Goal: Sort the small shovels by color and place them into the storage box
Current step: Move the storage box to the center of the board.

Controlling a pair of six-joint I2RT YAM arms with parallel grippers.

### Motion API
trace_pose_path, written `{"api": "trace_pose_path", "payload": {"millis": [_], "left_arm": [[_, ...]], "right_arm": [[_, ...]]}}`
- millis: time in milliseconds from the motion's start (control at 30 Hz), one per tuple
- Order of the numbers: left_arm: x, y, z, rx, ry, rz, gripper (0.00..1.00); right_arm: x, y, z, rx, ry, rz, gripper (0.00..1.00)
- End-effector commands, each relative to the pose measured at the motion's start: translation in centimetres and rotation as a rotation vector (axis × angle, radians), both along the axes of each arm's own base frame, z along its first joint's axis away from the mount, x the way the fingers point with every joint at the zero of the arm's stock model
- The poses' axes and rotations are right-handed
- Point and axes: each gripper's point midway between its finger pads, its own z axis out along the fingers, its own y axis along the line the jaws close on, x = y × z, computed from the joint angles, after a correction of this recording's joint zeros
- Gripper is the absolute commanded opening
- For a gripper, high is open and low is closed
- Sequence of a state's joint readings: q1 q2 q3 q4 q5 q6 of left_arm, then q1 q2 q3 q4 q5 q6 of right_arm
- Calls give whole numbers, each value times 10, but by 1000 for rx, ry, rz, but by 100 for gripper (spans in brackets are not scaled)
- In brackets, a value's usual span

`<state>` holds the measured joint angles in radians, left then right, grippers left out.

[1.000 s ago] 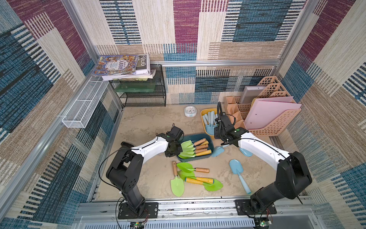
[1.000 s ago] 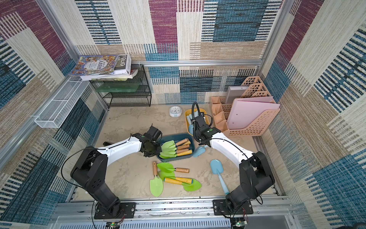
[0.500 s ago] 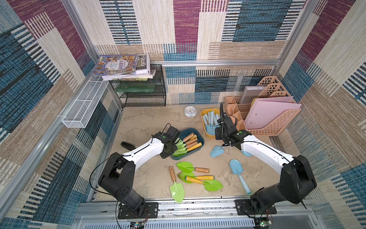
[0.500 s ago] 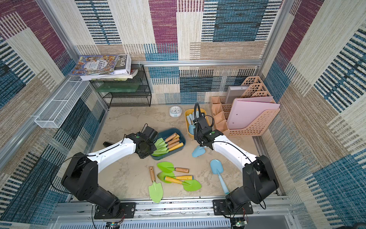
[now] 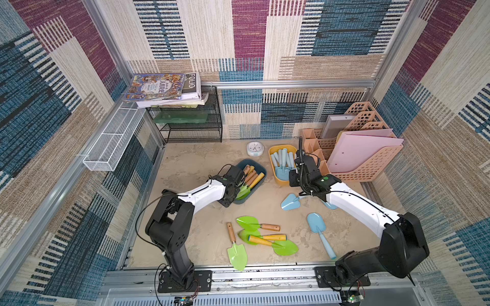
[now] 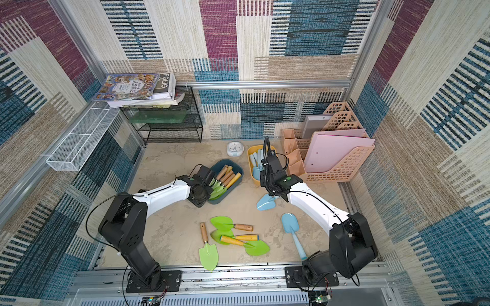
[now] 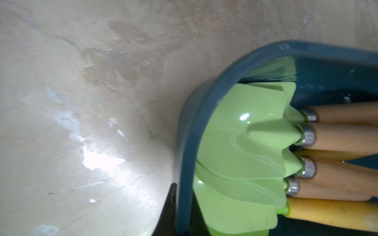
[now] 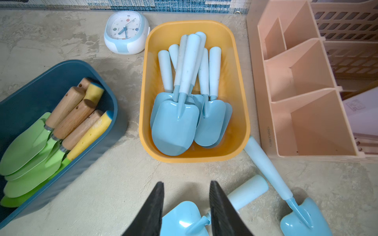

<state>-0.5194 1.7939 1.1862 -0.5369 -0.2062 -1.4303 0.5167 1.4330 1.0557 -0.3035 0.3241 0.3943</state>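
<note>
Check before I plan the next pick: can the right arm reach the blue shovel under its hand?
Probably yes: the right hand is open astride the blue shovel; nothing covers it.

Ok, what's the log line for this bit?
left fingers: shut on blue box rim | right fingers: open over blue shovel | four green shovels loose

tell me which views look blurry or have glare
Left wrist view: soft all over, with a white glare patch on the table and a small highlight on a green shovel blade. Right wrist view: sharp on the yellow box, slightly soft at the dark blue box. Both top views: evenly lit and sharp, no glare.
</note>
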Motion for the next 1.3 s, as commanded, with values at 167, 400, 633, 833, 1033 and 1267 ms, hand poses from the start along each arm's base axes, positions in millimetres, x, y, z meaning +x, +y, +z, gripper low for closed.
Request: {"api": "trace_pose_path", "payload": {"millis": [167, 400, 633, 833, 1033, 1267], "left_arm": [[49, -59, -4, -184, -54, 23, 3], [42, -74, -2, -209, -57, -12, 20], [35, -85, 19, -243, -100, -46, 42], [34, -101, 51, -265, -178, -141, 48], [-5, -42, 101, 51, -302, -301, 57], [-97, 19, 94, 290, -108, -541, 60]], "right_arm": [[1, -3, 9, 28, -29, 2, 40], [1, -6, 9, 24, -30, -3, 40], [2, -6, 10, 22, -29, -4, 40], [1, -1, 9, 34, -25, 19, 40], [-5, -4, 13, 30, -34, 23, 40], [-6, 2, 14, 43, -33, 65, 40]]}}
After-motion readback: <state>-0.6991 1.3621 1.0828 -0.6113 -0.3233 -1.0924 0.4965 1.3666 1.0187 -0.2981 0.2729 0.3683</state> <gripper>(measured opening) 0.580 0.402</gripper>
